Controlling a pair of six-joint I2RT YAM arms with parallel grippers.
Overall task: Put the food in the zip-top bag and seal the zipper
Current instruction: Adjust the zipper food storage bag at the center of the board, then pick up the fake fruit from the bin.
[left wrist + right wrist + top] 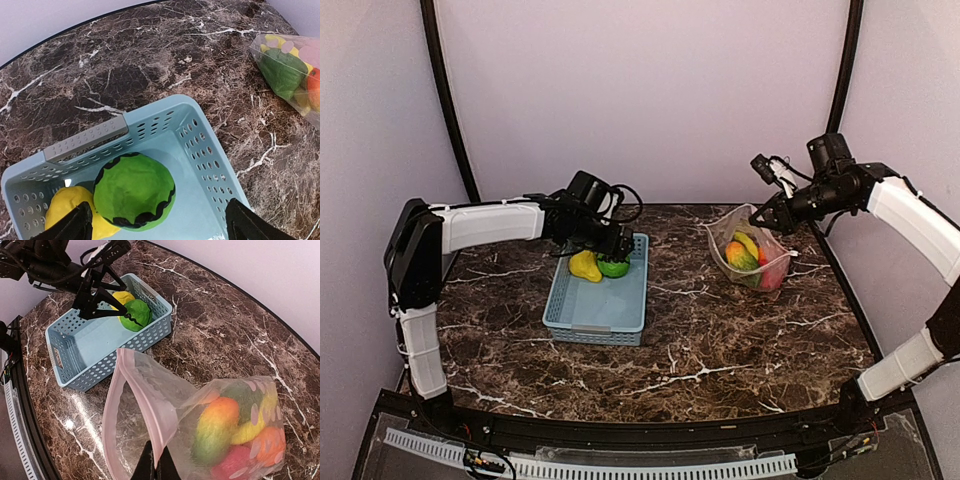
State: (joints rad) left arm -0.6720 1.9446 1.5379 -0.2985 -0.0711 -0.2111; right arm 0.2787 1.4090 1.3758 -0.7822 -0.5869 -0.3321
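The striped green melon [134, 190] and the yellow pear [70, 212] lie in the far end of the light blue basket [210, 150]. My left gripper [157, 222] is open, its fingers on either side of the melon and just above it. My right gripper [156, 465] is shut on the pinkish zipper strip [145, 405] of the zip-top bag [165, 390] and holds its mouth open and lifted. Inside the bag are an orange-green fruit [217, 430], a pink-red ball [235, 462], an orange [265, 445], the banana [255, 427] and a green piece. A white slider tab shows at the right corner of the bag's mouth.
The basket [600, 315] stands left of centre on the dark marble table. The bag [752, 258] rests at the back right, near the table's right edge. Curved walls close in the back and sides.
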